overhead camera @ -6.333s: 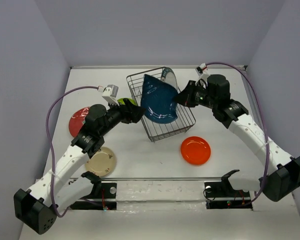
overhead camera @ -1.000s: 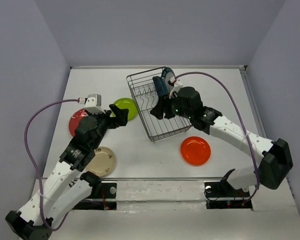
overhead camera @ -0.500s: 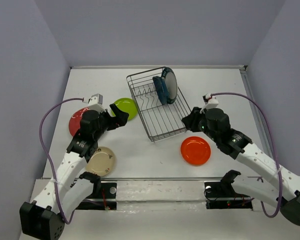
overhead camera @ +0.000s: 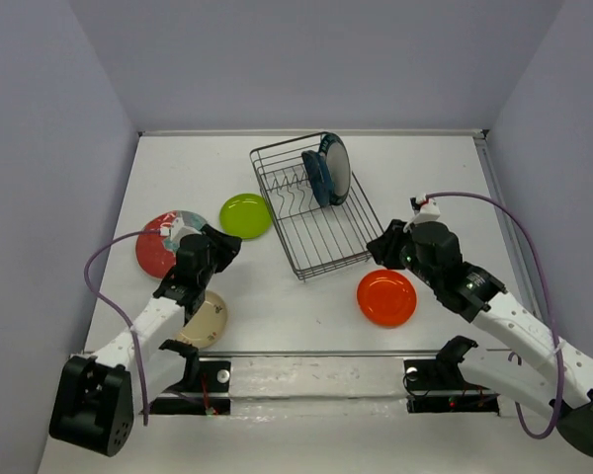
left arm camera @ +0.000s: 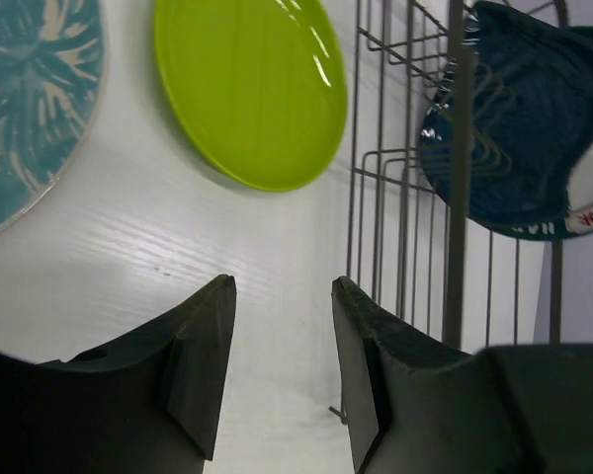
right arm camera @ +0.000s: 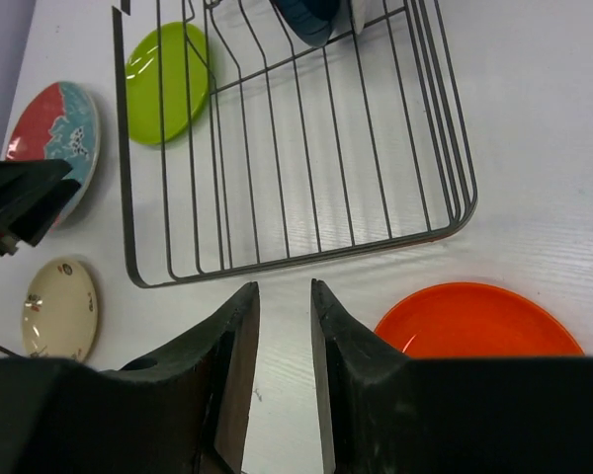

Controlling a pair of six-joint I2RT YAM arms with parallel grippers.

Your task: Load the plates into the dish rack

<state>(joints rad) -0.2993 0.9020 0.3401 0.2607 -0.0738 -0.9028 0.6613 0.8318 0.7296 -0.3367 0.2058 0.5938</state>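
The dish rack [overhead camera: 341,262] stands mid-table with the dark blue leaf plate [overhead camera: 316,176] and the white teal-rimmed plate [overhead camera: 337,166] upright at its far end. The lime plate [overhead camera: 245,215], red-and-teal plate [overhead camera: 156,245], cream plate [overhead camera: 208,318] and orange plate [overhead camera: 386,297] lie flat on the table. My left gripper [overhead camera: 227,245] is open and empty, between the red-and-teal plate and the rack [left arm camera: 405,197], with the lime plate [left arm camera: 247,89] ahead of it. My right gripper [overhead camera: 378,247] is open and empty at the rack's near right corner [right arm camera: 277,148], just above the orange plate [right arm camera: 474,321].
White walls close in the table at the back and both sides. A rail with two mounts [overhead camera: 445,370] runs along the near edge. In the right wrist view my left gripper's fingers [right arm camera: 15,207] show at the left edge, by the red-and-teal plate [right arm camera: 54,138].
My right gripper has drawn out of the rack to its near right corner, leaving the dark blue plate standing there. My left gripper has pulled back from the lime plate toward the near left.
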